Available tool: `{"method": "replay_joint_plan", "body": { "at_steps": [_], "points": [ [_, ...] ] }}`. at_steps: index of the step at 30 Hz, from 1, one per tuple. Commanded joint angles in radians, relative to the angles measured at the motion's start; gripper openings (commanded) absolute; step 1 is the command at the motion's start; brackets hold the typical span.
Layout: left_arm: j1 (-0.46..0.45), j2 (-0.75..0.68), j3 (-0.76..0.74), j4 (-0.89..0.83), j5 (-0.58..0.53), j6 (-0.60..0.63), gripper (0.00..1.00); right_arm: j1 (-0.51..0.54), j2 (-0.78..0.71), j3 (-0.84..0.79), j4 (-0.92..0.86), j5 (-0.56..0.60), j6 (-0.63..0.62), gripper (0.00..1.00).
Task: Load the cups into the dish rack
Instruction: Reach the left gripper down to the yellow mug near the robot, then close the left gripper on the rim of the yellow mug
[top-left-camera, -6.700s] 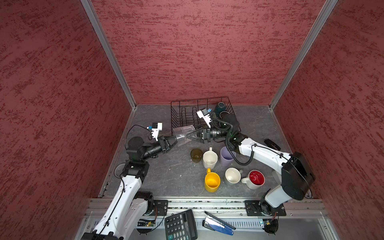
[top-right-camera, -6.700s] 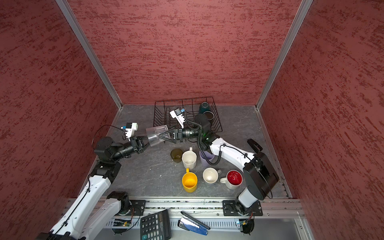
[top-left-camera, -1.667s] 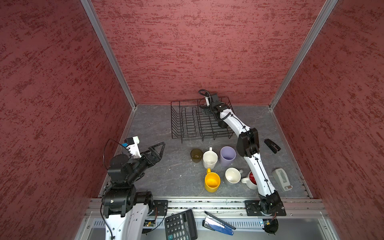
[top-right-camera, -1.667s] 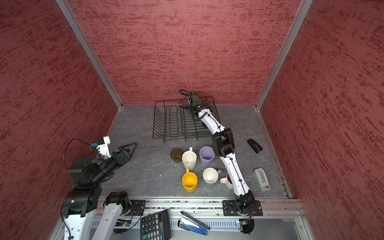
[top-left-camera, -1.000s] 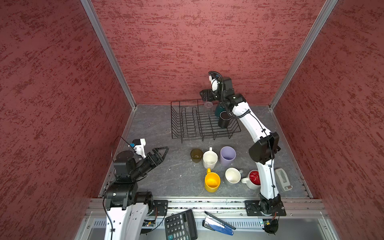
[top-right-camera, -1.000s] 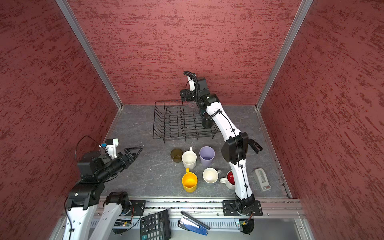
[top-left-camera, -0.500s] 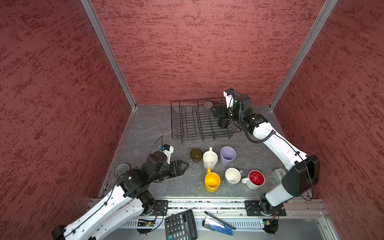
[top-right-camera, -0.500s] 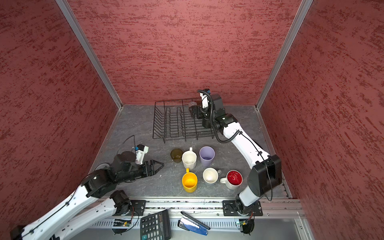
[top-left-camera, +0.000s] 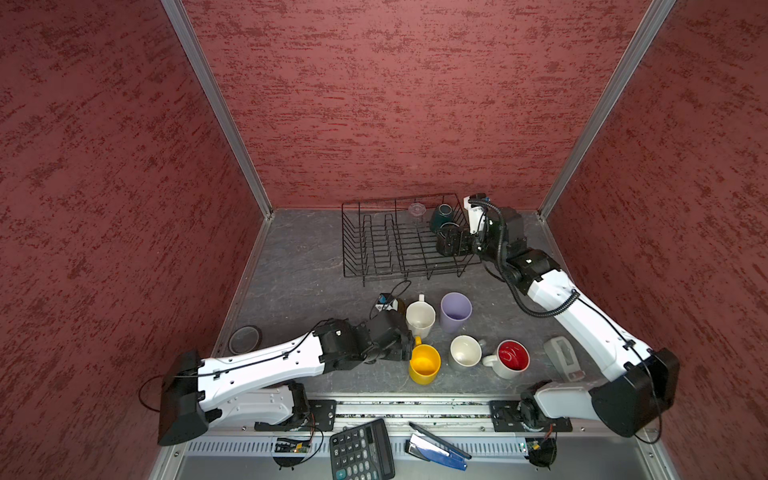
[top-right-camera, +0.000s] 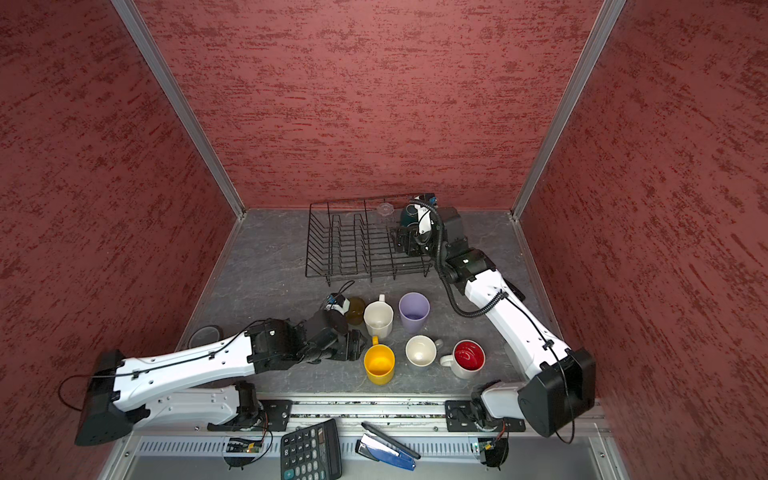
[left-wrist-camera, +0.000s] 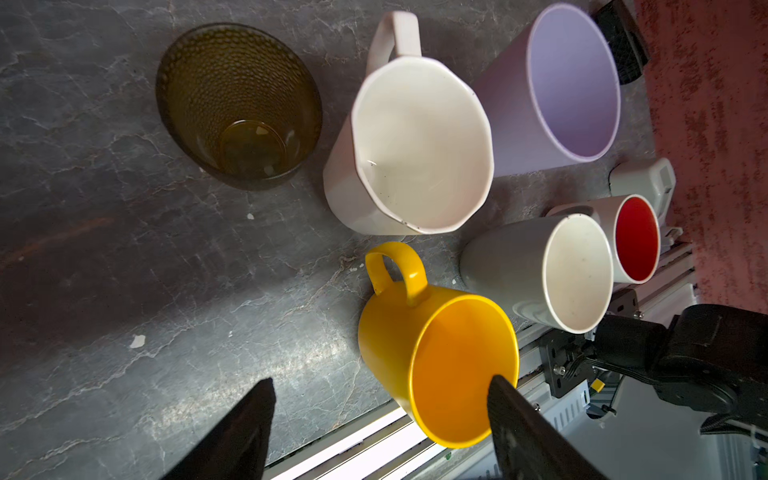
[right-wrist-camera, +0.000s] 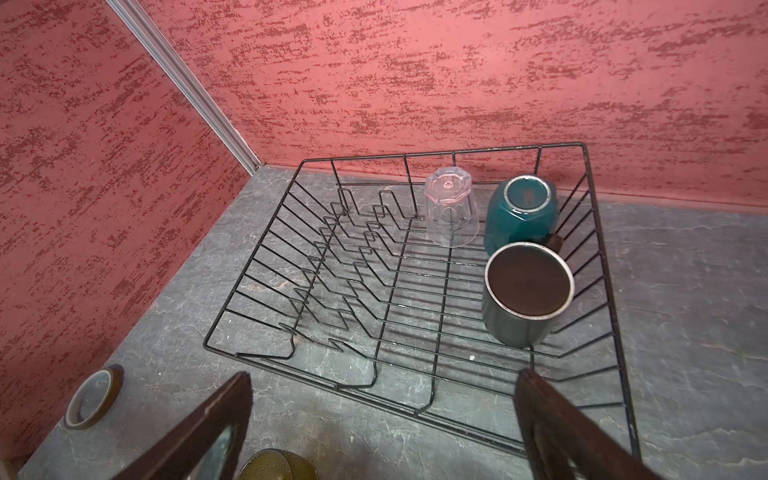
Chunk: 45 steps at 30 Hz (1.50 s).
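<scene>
My left pincer (left-wrist-camera: 381, 384) is spread wide and grips nothing, low beside the yellow plastic mug (left-wrist-camera: 436, 357) at the table's front. Past it stand the grey mug (left-wrist-camera: 573, 270), red-lined white mug (left-wrist-camera: 636, 237), plain white mug (left-wrist-camera: 415, 145), lavender tumbler (left-wrist-camera: 569, 79) and olive-brown dimpled glass (left-wrist-camera: 237, 104). Farthest, my right pincer (right-wrist-camera: 384, 376) gapes empty by the black wire dish rack (right-wrist-camera: 453, 153), which holds a black mug (right-wrist-camera: 528, 291), a teal mug (right-wrist-camera: 521, 208) and a clear glass (right-wrist-camera: 449, 208), the last two upside down.

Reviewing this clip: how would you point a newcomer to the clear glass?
Find the black wire dish rack at the back of the table, by the rear wall. Three cups sit in it; the clear glass stands upside down at its far side, beside the teal mug. It alone is see-through, faceted and handleless.
</scene>
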Motion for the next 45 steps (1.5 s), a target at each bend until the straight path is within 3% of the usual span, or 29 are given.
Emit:
{"method": "replay_joint_plan", "body": {
  "at_steps": [1, 10, 30, 33, 39, 45],
  "points": [
    [-0.033, 0.050, 0.033, 0.007, -0.040, -0.025, 0.81, 0.003, -0.035, -0.018, -0.017, 0.041, -0.008, 0.99],
    [-0.076, 0.177, 0.098, -0.055, -0.075, -0.033, 0.78, 0.002, -0.070, -0.063, -0.005, 0.048, -0.013, 0.99],
    [-0.086, 0.395, 0.208, -0.144, -0.049, 0.000, 0.59, 0.004, -0.079, -0.107, 0.018, 0.022, -0.024, 0.99],
    [-0.086, 0.419, 0.216, -0.144, -0.042, 0.000, 0.55, 0.004, -0.088, -0.114, 0.018, 0.023, -0.027, 0.99],
    [-0.077, 0.441, 0.214, -0.117, -0.009, 0.001, 0.30, 0.003, -0.091, -0.124, 0.024, 0.016, -0.025, 0.99],
    [-0.074, 0.433, 0.215, -0.132, 0.004, 0.001, 0.20, 0.001, -0.091, -0.127, 0.029, 0.015, -0.025, 0.99]
  ]
}}
